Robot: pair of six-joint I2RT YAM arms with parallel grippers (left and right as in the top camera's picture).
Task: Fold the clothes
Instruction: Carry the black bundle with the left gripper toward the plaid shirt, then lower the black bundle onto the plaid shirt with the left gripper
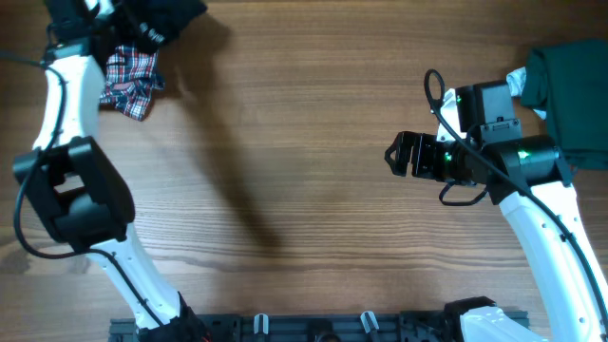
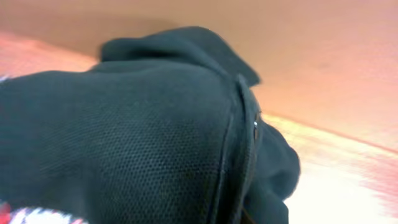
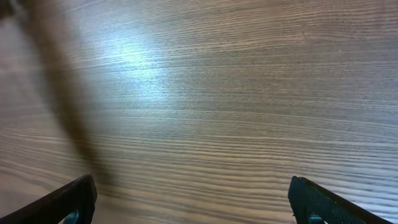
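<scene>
Black mesh-knit shirt [image 1: 171, 21] bunched at 11 o'clock, no clear long axis, by left gripper, itself hidden, pressed together. Right gripper [image 1: 390, 155] at 3 o'clock, spread wide over wood table [image 1: 285, 142].

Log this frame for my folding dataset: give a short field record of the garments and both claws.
black shirt: top left, bunched, raised off the table
plaid garment: crumpled on table, just below black shirt
green garment: right edge, partly hidden by right arm
left claw: shut, apparently on black shirt; fingers hidden by cloth
right claw: open, empty, over bare wood
</scene>
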